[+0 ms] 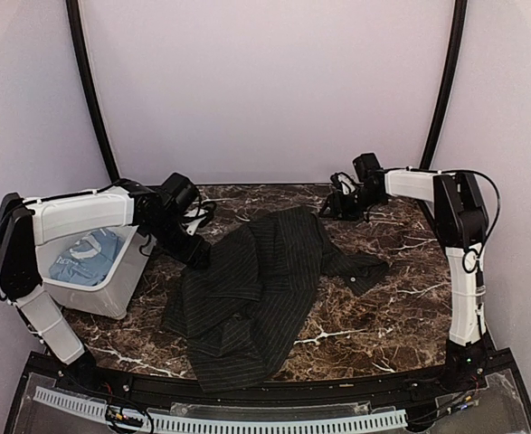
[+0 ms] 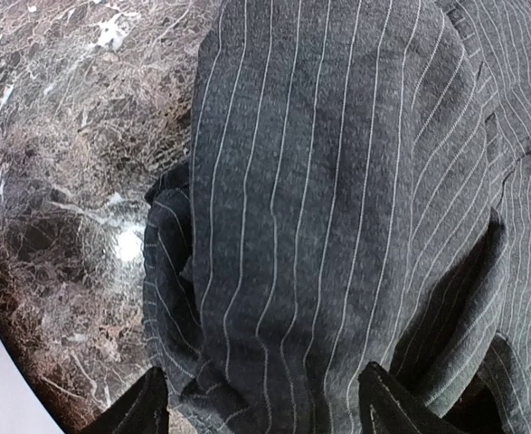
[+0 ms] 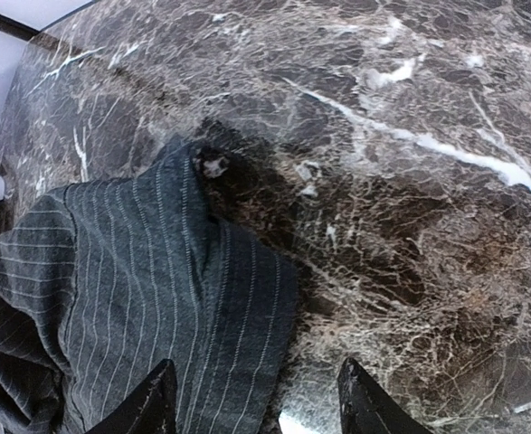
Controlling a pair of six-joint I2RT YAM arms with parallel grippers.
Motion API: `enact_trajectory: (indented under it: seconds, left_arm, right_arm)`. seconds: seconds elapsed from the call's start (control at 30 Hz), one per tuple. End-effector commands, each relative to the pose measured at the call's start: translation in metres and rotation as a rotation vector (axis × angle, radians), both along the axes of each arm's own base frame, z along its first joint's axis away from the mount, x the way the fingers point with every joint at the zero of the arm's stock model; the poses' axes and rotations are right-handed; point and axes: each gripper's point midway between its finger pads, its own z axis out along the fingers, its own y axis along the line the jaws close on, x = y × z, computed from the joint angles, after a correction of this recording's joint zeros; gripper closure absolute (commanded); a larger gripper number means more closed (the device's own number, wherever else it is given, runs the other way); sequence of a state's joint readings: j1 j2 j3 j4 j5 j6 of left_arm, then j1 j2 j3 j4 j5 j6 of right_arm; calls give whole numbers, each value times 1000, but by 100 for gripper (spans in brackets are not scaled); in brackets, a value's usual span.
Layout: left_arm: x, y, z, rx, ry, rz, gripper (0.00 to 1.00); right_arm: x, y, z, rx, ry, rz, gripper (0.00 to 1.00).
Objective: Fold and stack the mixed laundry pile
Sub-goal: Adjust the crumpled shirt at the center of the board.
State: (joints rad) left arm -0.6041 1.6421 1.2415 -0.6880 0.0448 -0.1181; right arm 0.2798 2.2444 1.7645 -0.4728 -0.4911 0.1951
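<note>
Pinstriped shirt is lying crumpled and unfolded on the counter. In the top view it is filling the middle, with one end trailing toward 6 o'clock and a sleeve reaching out toward 3 o'clock. Light blue T-shirt is sitting bunched inside the white bin at 9 o'clock, and the bin is standing just beside the shirt's left edge.

Left end effector is hovering at 10 o'clock of the shirt, over its upper left edge. Can't tell from the top view whether it is touching. In the left wrist view the left end effector is standing open with jaws spread wide. Striped fabric is filling the space below them, and nothing is being pinched.

Right end effector is hanging at 1 o'clock, near the back of the counter, just beside the shirt's top corner. In the right wrist view it is also standing open and holding nothing. One jaw is sitting over the shirt's edge, the other over bare marble. A small pale button is showing at the fabric tip toward 11 o'clock.
</note>
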Motion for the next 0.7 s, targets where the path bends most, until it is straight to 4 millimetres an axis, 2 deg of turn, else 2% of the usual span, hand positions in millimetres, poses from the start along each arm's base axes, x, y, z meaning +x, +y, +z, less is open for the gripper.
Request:
enact_trajectory:
  seconds: [0.0, 0.1, 0.27, 0.4, 0.53, 0.67]
  left_arm:
    - [13, -2, 4, 3, -22, 43, 30]
    - [19, 3, 1, 11, -12, 69, 38]
    - [22, 6, -16, 40, 34, 88, 41]
    - [23, 6, -18, 42, 38, 91, 40]
    - [23, 6, -20, 42, 42, 96, 37]
    - [20, 9, -31, 61, 81, 117, 31]
  right_arm:
    - [7, -9, -16, -52, -8, -31, 44]
    - [1, -7, -25, -59, 8, -24, 47]
    - [-4, 5, -37, -89, 28, 7, 50]
    - [-8, 13, -53, -131, 55, 27, 53]
    - [-15, 23, -61, -123, 80, 55, 56]
    - [-23, 37, -50, -67, 84, 90, 64]
